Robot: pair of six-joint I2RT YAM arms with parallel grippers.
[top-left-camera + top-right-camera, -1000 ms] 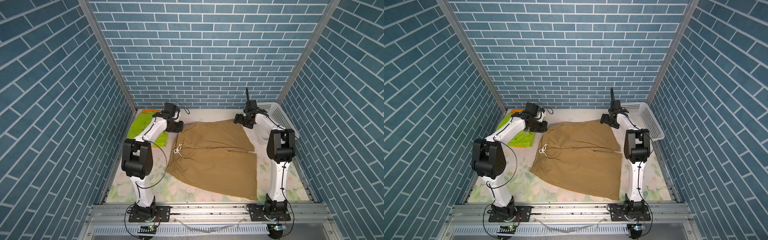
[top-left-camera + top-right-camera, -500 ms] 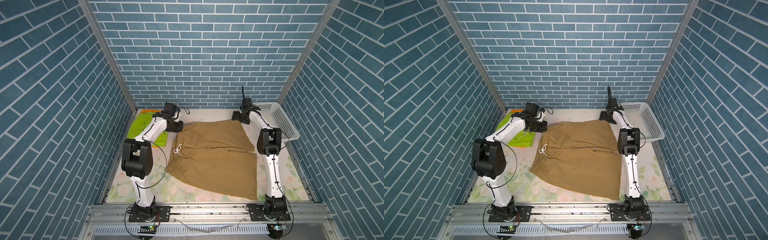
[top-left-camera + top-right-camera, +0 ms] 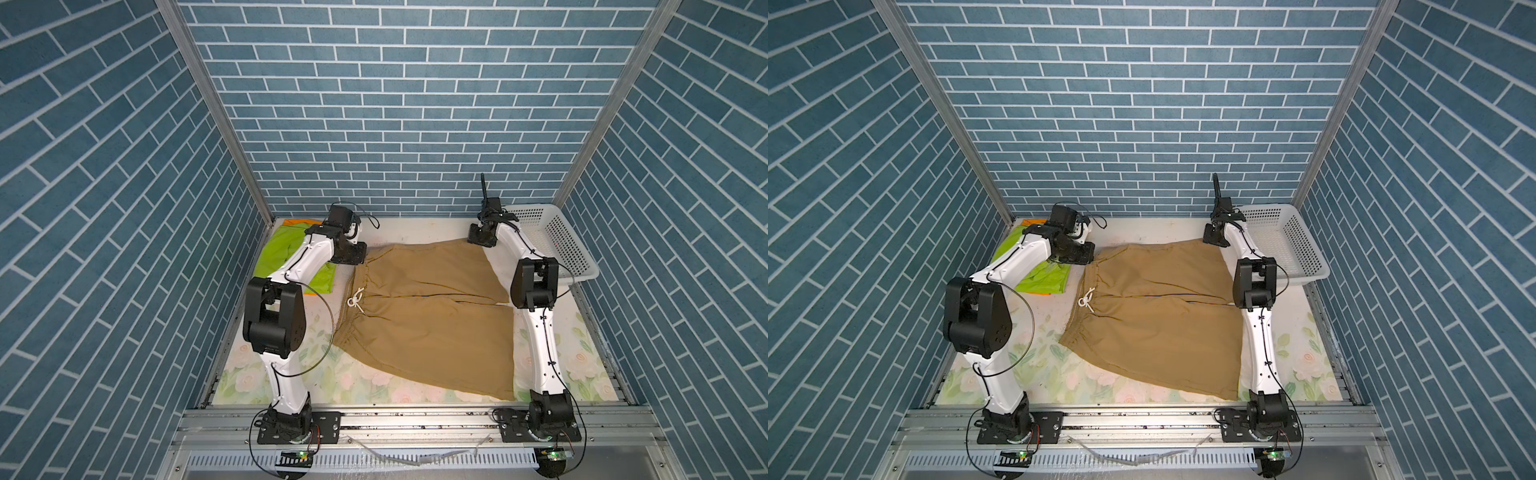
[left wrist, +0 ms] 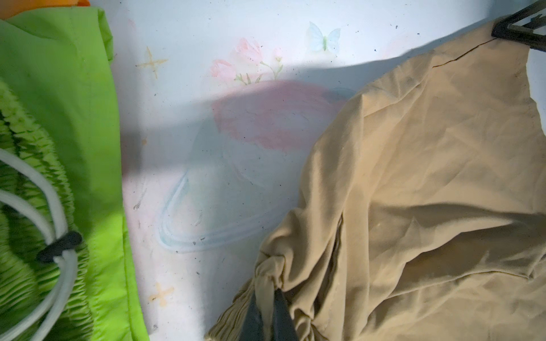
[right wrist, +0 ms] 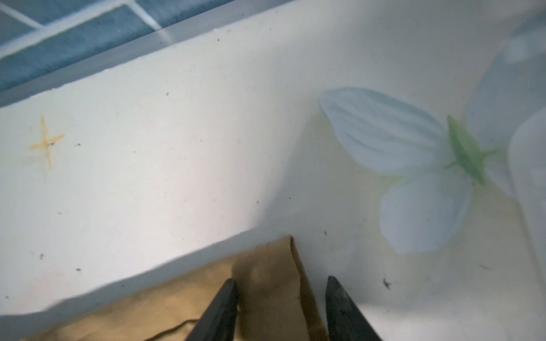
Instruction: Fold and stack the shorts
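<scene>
**Left hand clamped on the waistband, right hand astride a leg corner**

The tan shorts (image 3: 428, 324) lie spread flat across the middle of the bench (image 3: 415, 232). The waistband is toward the left arm and both legs point toward the right arm. The white cord (image 3: 354, 301) is knotted at mid-waist. Both top views show this layout.

The left hand (image 4: 267, 298) is raised above the bench at the far corner of the waistband. In the left wrist view its two dark fingers (image 4: 283, 321) are pressed together on a bunched strip of the gathered elastic. The tan cloth puckers up around them, so this hand is clenched and grasping the waistband.

The right hand (image 5: 280, 280) is at the far corner of the far leg, down at bench level. In the right wrist view its fingers (image 5: 221, 313) stand partly apart with the folded hem corner lying between them. One finger lies against the cloth. The other rests just beside the cloth's edge, over bare floral bench. The hand straddles the corner without clamping it, and I cannot tell whether either finger presses on the fabric.

The lime green shorts (image 3: 278, 249) lie folded at the far left of the bench, just beside the left hand. They rest on the orange shorts (image 3: 297, 222), of which only thin edges show. A white perforated basket (image 3: 569, 245) stands at the far right, beside the right arm and apart from the tan shorts.
</scene>
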